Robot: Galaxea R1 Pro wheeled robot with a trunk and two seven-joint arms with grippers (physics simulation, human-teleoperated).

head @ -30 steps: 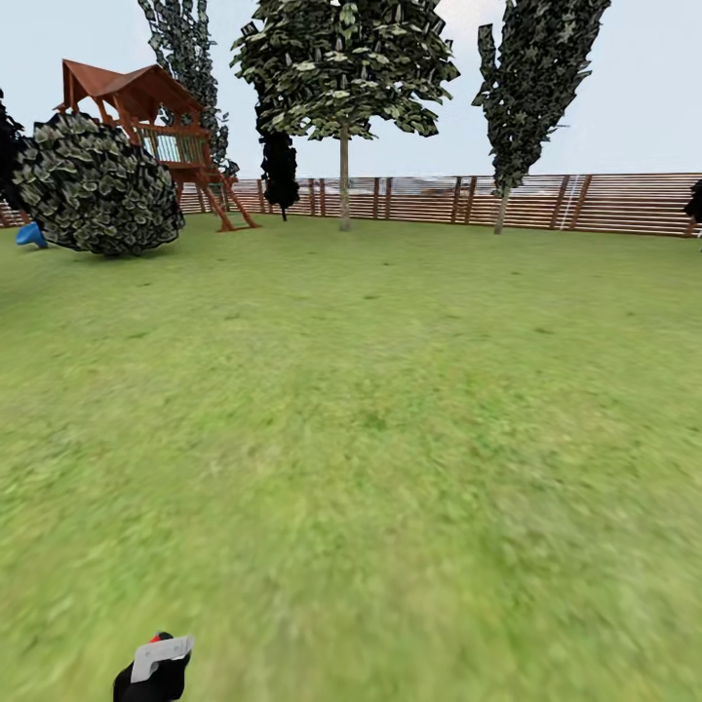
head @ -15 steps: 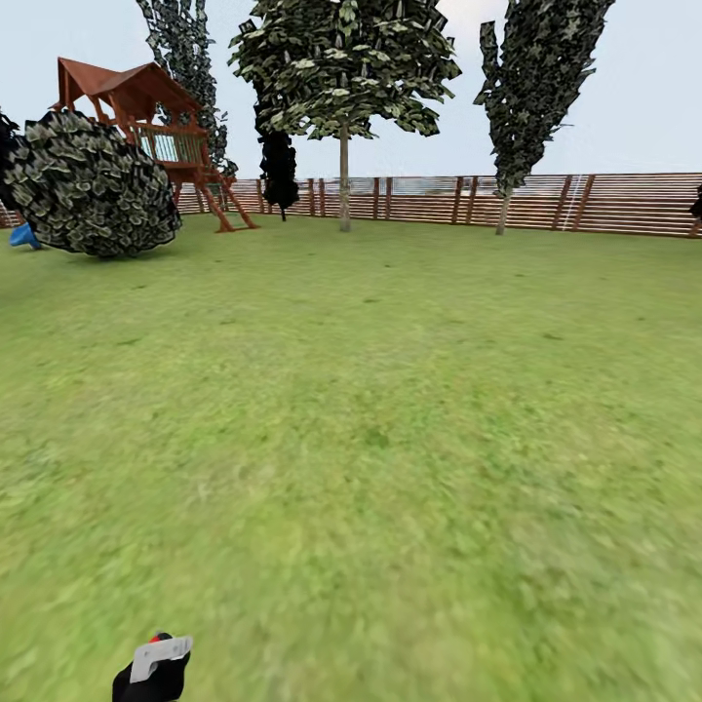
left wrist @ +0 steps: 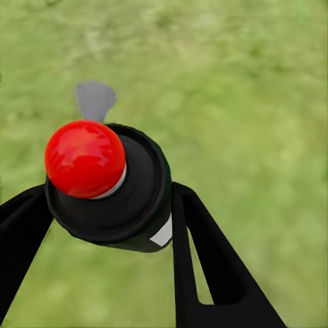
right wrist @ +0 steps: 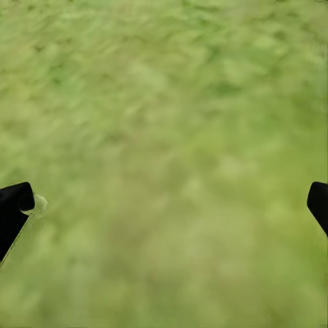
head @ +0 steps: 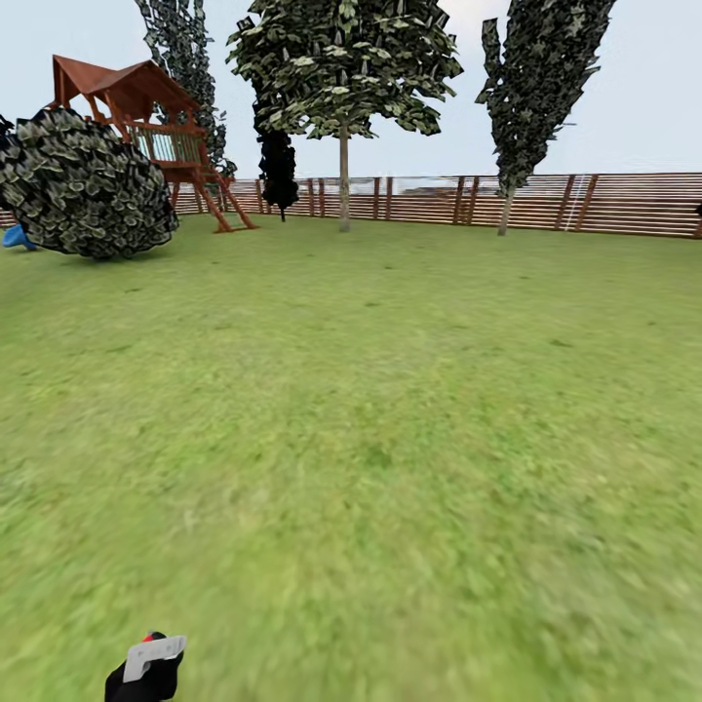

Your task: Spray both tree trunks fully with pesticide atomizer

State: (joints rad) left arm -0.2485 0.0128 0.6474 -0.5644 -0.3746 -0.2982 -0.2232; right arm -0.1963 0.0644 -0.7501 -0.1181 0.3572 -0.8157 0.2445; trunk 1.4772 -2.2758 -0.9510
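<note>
a: where's the atomizer [left wrist: 109, 184]?

b: pinched in the left end effector [left wrist: 113, 225]. in the left wrist view the black fingers [left wrist: 205, 260] press on either side of its dark body, red cap toward the camera, grey nozzle sticking out past it over the grass [left wrist: 253, 89]. in the head view it sits low at the left, a grey-white piece on top of a black shape.

a: and the right end effector [right wrist: 164, 205]?

b: spread wide, nothing between the tips, just lawn beyond.

a: which way does the bottle point?

b: its long axis seems to run roughly along the wrist camera's line of sight, cap end nearest. the nozzle juts sideways off the top, out toward the ground ahead. its exact tilt i can't tell.

a: so what's the step?

b: i'd judge it's the drive to the trees. the nearer-looking trunk [head: 344, 180] stands at the fence [head: 585, 203], well apart from us, with a second tree [head: 531, 88] to its right. the bush [head: 83, 185] and playhouse [head: 146, 117] are off to the left.

a: how to do it well?

b: keep the pinch firm, steer toward the middle trunk, stop close enough for the spray to reach, then turn the nozzle at the bark before pressing.
</note>
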